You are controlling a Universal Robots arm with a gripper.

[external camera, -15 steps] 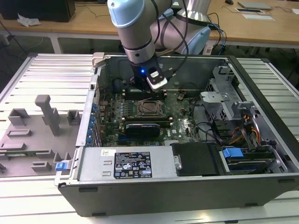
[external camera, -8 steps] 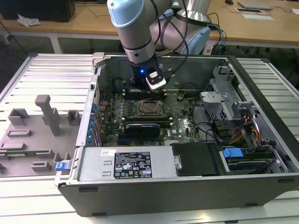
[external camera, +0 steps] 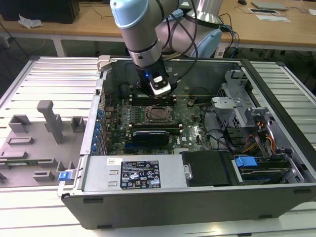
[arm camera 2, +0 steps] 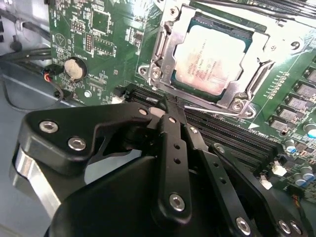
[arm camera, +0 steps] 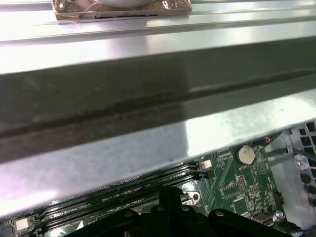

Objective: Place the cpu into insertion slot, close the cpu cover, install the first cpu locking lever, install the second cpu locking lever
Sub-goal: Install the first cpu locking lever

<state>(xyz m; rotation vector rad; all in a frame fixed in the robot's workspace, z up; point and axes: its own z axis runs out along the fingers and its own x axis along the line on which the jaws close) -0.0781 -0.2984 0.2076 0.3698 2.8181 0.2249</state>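
The cpu lies flat in the insertion slot on the green board. The silver cpu cover is folded down around it, and the chip's metal top shows through the cover's window. A thin silver locking lever runs along the socket's edge nearest the gripper. My gripper is shut, and its black fingertips are at the end of that lever; I cannot tell whether they touch it. In the exterior view the gripper hangs just behind the socket inside the open case. The fingertips also show in the first wrist view.
Long black memory slots lie between gripper and socket. A coin battery sits on the board nearby. The case's metal wall rises close behind the gripper. A black card, a power supply and a drive cage crowd the case.
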